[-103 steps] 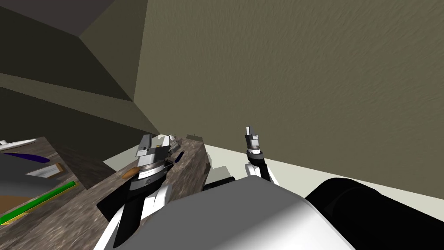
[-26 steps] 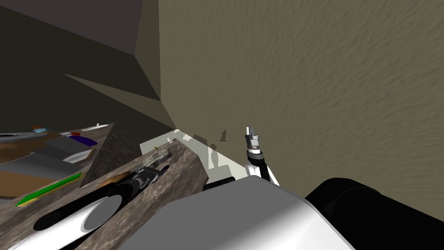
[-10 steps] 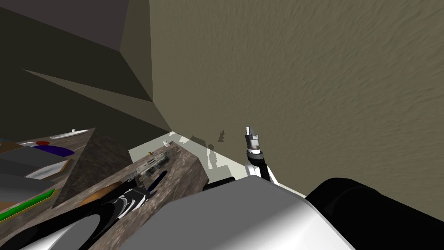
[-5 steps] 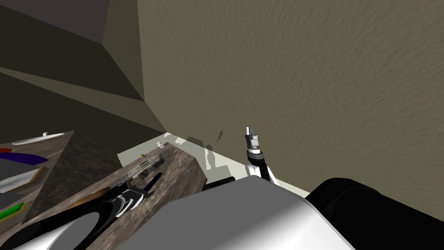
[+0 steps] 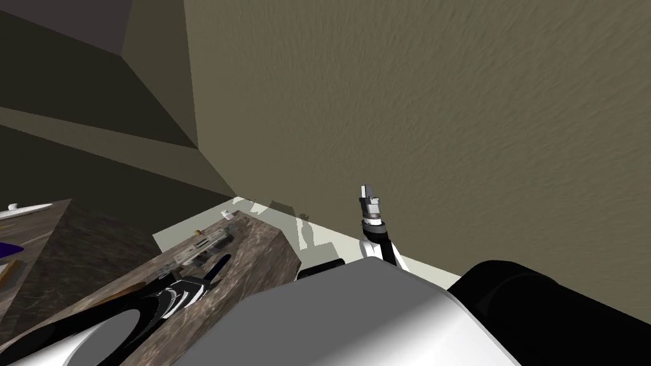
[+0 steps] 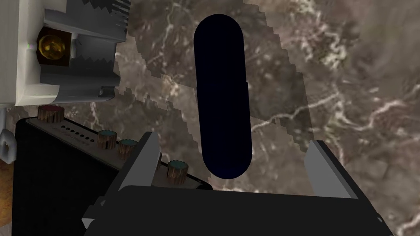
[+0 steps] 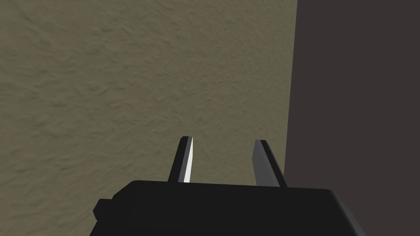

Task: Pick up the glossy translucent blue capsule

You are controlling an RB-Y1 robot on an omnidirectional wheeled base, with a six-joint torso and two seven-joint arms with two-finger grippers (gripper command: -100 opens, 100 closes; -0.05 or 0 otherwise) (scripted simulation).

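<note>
You are holding the left gripper (image 6: 232,138) low over the marbled counter (image 6: 348,82), its fingers spread wide and gripping nothing. The near end of the dark blue capsule (image 6: 222,96) is lying between them, touching neither, with the rest reaching out ahead. Closing here, you are risking a pinch on the rounded tip alone, and that smooth end may go squirting forward. One finger is also hanging right by the black knobbed box (image 6: 57,172), so any drift that way could be knocking it. Farther on is sitting a white and grey device (image 6: 61,57). The right gripper (image 7: 221,139) is idling by the wall, fingers apart and empty.
</note>
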